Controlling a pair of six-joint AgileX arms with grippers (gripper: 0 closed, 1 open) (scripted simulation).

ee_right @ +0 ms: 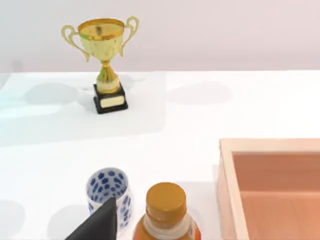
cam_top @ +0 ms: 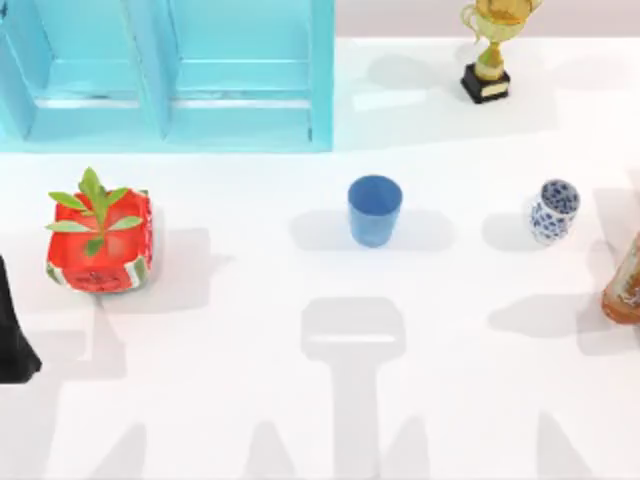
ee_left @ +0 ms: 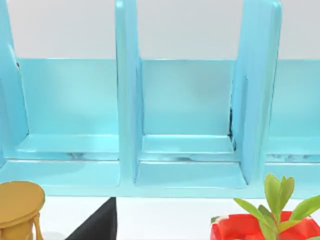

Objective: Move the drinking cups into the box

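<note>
The plain blue cup [cam_top: 374, 209] stands upright in the middle of the table. To its right stands the white cup with the blue pattern [cam_top: 553, 210], also upright; the right wrist view has this cup [ee_right: 107, 192] just beyond a dark fingertip [ee_right: 97, 225] of my right gripper. The light wooden box [ee_right: 227, 170] lies open beside the amber bottle in that view. A black part of my left arm [cam_top: 15, 335] sits at the table's left edge, far from both cups. One dark fingertip [ee_left: 97, 222] of the left gripper points toward the shelf.
A turquoise shelf unit [cam_top: 170, 75] fills the back left. A red planter with a green plant [cam_top: 100, 240] stands at the left, a gold trophy [cam_top: 490, 45] at the back right, an amber bottle [cam_top: 625, 285] at the right edge. A gold-coloured object [ee_left: 17, 207] is near the left gripper.
</note>
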